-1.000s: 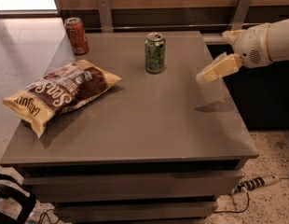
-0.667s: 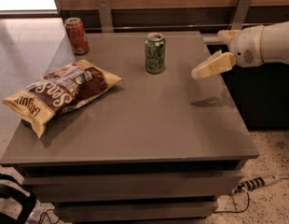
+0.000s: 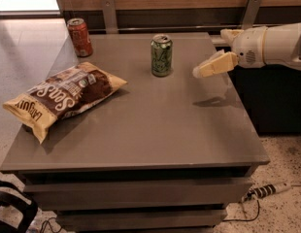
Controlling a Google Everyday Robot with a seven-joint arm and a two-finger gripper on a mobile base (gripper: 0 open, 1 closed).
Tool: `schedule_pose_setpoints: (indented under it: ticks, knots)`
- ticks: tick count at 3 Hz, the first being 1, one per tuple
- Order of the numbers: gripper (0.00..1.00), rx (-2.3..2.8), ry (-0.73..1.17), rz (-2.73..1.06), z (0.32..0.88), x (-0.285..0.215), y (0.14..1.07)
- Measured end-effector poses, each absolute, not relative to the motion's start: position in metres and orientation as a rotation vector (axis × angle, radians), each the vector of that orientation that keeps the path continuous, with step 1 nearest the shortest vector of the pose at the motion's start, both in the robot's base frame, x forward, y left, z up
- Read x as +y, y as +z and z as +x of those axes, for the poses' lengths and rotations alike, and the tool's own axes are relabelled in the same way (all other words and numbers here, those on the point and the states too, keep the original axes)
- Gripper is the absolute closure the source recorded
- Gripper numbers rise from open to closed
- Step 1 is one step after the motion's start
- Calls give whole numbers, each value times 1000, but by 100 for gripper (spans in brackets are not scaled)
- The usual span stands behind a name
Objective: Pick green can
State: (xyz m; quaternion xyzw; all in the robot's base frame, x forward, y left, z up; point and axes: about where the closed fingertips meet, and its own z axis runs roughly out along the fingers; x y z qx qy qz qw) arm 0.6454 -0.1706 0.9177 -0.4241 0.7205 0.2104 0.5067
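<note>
The green can [image 3: 161, 55] stands upright on the grey table [image 3: 155, 125], near its far edge and a little right of centre. It is light green with darker squiggles and a silver top. My gripper [image 3: 201, 71] reaches in from the right on a white arm [image 3: 272, 45]. It hovers above the table, a short way right of the can and apart from it, at about the height of the can's top. It holds nothing.
A red-orange can [image 3: 79, 37] stands at the table's far left corner. A brown and yellow chip bag [image 3: 63, 97] lies on the left half. A wooden wall with metal brackets runs behind the table. A power strip [image 3: 264, 191] lies on the floor at the right.
My gripper has moved left toward the green can. The can, the red-orange can and the bag have not moved.
</note>
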Motion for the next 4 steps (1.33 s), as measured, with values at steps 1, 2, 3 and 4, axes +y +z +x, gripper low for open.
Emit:
schedule_pose_setpoints:
  ticks: [1, 2, 3, 4]
  knots:
    - [0, 1737, 551, -1002, 657, -168, 911]
    - [0, 1714, 609, -986, 678, -159, 904]
    - [0, 1680, 666, -983, 696, -141, 898]
    - [0, 1634, 703, -996, 710, -117, 893]
